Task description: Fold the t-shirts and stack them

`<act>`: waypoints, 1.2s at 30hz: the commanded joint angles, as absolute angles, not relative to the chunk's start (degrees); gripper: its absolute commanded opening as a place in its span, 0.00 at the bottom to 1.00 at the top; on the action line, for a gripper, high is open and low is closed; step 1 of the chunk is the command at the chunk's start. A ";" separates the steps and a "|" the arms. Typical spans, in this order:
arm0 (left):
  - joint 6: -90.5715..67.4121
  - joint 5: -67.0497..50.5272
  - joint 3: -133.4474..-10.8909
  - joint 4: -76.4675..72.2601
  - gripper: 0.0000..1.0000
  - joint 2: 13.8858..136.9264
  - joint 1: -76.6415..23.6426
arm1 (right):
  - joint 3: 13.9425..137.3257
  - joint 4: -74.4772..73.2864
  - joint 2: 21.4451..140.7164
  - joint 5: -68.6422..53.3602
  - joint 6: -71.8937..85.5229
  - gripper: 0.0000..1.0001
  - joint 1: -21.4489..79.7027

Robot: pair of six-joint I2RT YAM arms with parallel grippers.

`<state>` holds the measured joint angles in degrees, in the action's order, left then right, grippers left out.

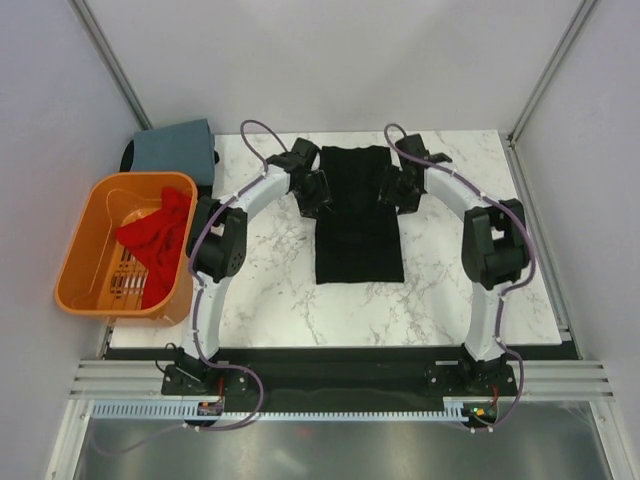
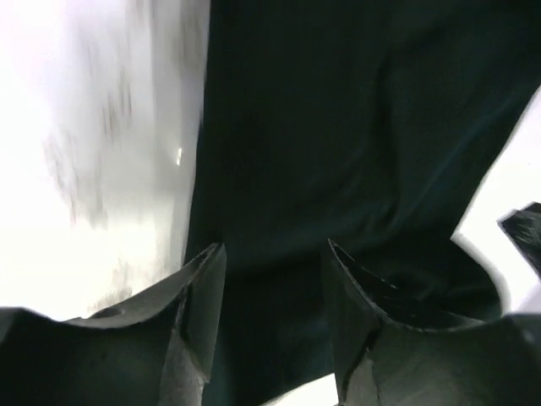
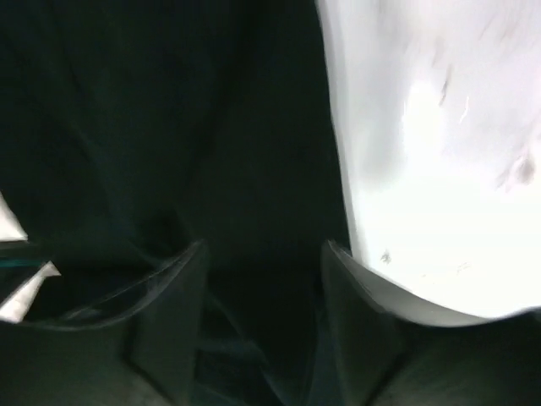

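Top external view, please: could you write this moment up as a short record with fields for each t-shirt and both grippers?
black t-shirt: folded into a long rectangle, flat on the marble table
red t-shirt: crumpled in the orange basket, left of the table
blue-grey t-shirt: looks folded, at the table's far left corner
left gripper: open, at the black t-shirt's left edge
right gripper: open, at its right edge
stack: looks begun, at the far left corner

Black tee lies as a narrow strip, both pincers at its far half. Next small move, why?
Probably raise both pincers up, clear of the cloth. The left pincer and right pincer stand open over the side edges of the black cloth t-shirt, which lies flat as a narrow rectangle on the marble table; nothing looks gripped.
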<state>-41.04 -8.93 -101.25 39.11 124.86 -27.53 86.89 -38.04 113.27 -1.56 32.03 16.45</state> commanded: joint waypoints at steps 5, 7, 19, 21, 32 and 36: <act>-42.37 -28.04 -128.15 56.08 0.57 134.57 -17.85 | 121.82 -53.96 121.48 -5.89 29.36 0.71 10.81; -40.53 -24.19 -126.22 55.99 0.59 130.20 -17.58 | 111.09 -49.51 114.11 -6.58 29.97 0.72 10.98; -31.56 -13.46 -89.85 50.19 0.52 103.82 -18.28 | 62.43 -30.68 85.34 -0.53 37.79 0.67 30.31; -30.07 -10.65 -83.69 49.49 0.51 97.17 -18.37 | 61.00 -29.45 87.35 -0.35 38.06 0.65 31.55; -22.50 6.68 -55.91 44.48 0.50 74.45 -18.28 | 67.76 -30.06 99.84 4.04 35.07 0.61 32.96; -21.97 5.98 -54.67 43.24 0.50 72.95 -18.19 | 71.09 -30.93 104.23 5.97 34.37 0.61 33.13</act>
